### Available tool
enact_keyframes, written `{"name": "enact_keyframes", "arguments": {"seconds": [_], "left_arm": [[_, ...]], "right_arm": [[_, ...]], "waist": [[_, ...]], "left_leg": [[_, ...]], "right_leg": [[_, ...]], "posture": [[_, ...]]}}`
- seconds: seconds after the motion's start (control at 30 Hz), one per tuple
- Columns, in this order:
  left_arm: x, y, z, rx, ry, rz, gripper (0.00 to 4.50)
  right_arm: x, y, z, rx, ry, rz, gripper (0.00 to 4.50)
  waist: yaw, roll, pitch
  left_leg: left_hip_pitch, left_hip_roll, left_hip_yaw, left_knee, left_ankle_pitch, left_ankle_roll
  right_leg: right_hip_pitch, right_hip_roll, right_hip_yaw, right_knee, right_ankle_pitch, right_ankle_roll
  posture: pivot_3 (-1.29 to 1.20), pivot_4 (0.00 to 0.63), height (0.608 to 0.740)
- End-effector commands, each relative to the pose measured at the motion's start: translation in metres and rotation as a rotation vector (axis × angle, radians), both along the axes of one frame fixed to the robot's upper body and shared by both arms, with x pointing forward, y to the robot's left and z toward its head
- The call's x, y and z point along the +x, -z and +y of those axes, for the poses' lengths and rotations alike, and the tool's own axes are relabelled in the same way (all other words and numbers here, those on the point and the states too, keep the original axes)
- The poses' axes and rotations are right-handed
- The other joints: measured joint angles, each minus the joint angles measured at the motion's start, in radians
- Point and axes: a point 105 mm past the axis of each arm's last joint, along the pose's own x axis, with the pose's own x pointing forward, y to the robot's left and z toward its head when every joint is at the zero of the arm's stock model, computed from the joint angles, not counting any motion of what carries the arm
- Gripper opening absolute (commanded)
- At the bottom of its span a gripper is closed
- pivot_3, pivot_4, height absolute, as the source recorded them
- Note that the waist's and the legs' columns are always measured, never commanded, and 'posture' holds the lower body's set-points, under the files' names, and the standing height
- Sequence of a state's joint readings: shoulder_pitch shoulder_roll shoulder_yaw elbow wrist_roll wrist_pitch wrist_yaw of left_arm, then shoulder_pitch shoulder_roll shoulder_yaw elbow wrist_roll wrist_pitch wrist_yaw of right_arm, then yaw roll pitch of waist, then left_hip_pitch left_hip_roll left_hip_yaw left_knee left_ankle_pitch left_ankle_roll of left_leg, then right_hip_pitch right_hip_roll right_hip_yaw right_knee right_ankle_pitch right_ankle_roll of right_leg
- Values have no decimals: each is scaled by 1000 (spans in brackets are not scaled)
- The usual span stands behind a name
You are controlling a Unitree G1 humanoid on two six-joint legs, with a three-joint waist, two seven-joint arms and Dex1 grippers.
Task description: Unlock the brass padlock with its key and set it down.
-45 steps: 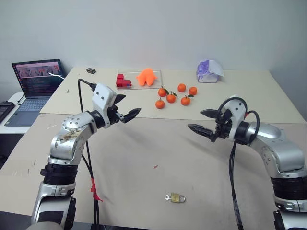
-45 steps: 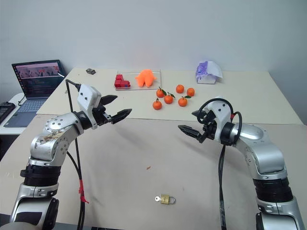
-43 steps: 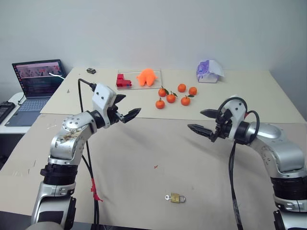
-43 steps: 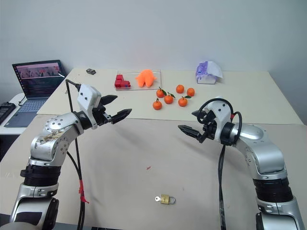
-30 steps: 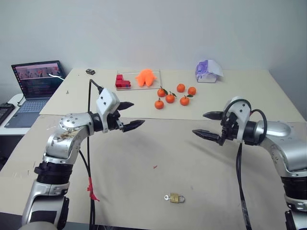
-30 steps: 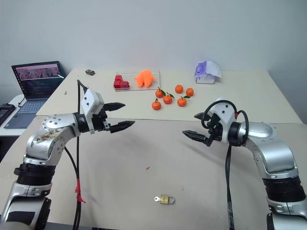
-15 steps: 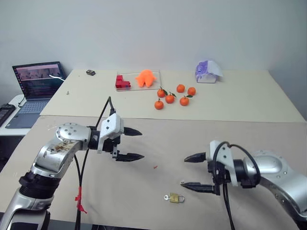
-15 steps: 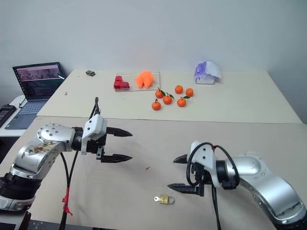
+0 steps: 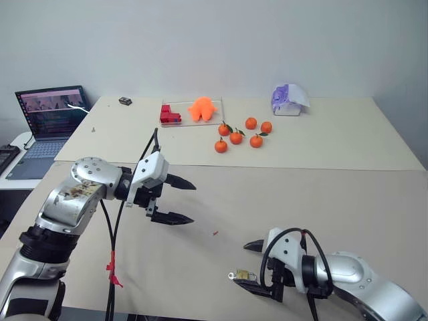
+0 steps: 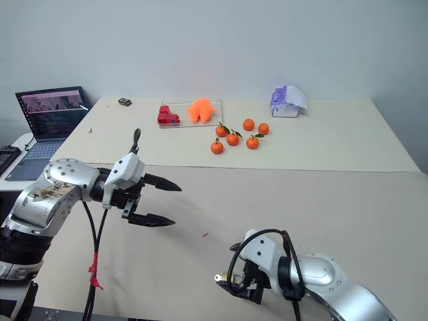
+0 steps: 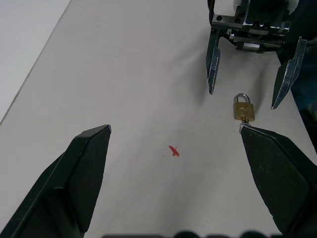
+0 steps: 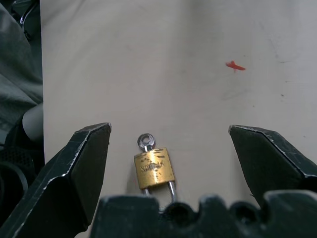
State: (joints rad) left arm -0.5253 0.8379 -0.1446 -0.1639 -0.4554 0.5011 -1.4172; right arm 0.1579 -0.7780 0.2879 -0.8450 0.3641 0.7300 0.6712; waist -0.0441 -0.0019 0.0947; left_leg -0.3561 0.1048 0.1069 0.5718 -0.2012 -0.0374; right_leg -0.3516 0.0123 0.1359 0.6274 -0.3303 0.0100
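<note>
I see a beige table (image 9: 348, 194) under a white wall (image 9: 221, 47), a laptop (image 9: 50, 127) at upper left. My right gripper (image 9: 249, 265) straddles the padlock (image 9: 244, 275) with fingers spread, gripping nothing; my left gripper (image 9: 182, 202) hangs released at centre left.

Golden-brass padlock (image 12: 155, 168) — silver shackle — near a red fleck (image 12: 235, 66).

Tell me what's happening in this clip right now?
The right tool is open and low over the table, its two fingers on either side of the brass padlock, which lies flat and is not gripped. The key sticks out of the lock's body. The left tool is open, off to the side, holding nothing.
</note>
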Motion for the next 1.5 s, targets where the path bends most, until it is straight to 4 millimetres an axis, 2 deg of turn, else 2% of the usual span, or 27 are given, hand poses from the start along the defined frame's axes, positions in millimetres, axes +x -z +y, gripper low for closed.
{"name": "enact_keyframes", "arguments": {"seconds": [0.03,0.27,0.47,0.57,0.8,0.83,0.87,0.97,1.1,1.33,1.4,1.5], "left_arm": [[4,-10,3,19,15,-36,4453],[7,-15,6,29,22,-45,4453],[3,-23,9,19,37,-51,4453],[0,-24,11,25,39,-41,4500],[2,-28,15,33,18,-44,4500],[2,-28,15,33,15,-43,4500],[2,-28,14,32,12,-42,4500],[2,-27,13,22,-4,-31,4500],[4,-23,12,-8,-50,4,4500],[12,-13,7,-101,-162,91,4500],[15,-10,-1,-150,-195,138,4500],[24,-17,-22,-297,-238,236,4500]], "right_arm": [[-3,-2,6,5,-17,-52,4500],[-10,13,4,-37,-38,-50,4500],[-2,18,-3,-61,-50,-75,4500],[-1,21,-6,-82,-69,-80,3783],[1,20,-6,-87,-109,-95,1293],[2,19,-5,-87,-112,-98,1052],[2,18,-5,-87,-113,-102,926],[5,14,-5,-84,-113,-108,914],[17,3,-8,-89,-104,-165,914],[74,-47,-33,-205,-48,-460,914],[90,-62,-39,-274,-66,-590,914],[109,-84,-34,-337,-143,-788,914]], "waist": [[1,-1,0],[0,-1,0],[1,-3,0],[1,-4,0],[2,-4,0],[2,-4,0],[2,-4,0],[2,-4,0],[1,-4,0],[2,-3,0],[4,-3,0],[7,-3,0]], "left_leg": [[0,0,0,0,0,0],[0,0,0,0,0,0],[0,0,0,1,0,0],[0,0,0,1,0,0],[0,0,0,1,0,1],[0,0,0,1,0,1],[0,0,0,1,0,1],[0,0,0,1,0,1],[0,0,0,1,0,1],[1,0,0,1,0,1],[1,0,0,1,0,1],[1,-1,0,2,-1,1]], "right_leg": [[0,0,0,0,0,0],[0,0,0,0,0,0],[0,0,0,1,0,0],[0,0,0,1,0,0],[0,0,0,1,0,0],[0,0,0,1,0,0],[0,0,0,1,0,0],[0,0,0,1,0,0],[0,0,0,1,0,0],[1,0,0,2,0,0],[0,0,0,2,0,-1],[0,0,0,2,0,-1]], "posture": [[0,150,723],[0,150,723],[0,150,723],[0,150,723],[0,150,723],[0,150,723],[0,150,723],[0,150,723],[0,150,723],[0,150,723],[0,150,723],[0,150,723]]}}
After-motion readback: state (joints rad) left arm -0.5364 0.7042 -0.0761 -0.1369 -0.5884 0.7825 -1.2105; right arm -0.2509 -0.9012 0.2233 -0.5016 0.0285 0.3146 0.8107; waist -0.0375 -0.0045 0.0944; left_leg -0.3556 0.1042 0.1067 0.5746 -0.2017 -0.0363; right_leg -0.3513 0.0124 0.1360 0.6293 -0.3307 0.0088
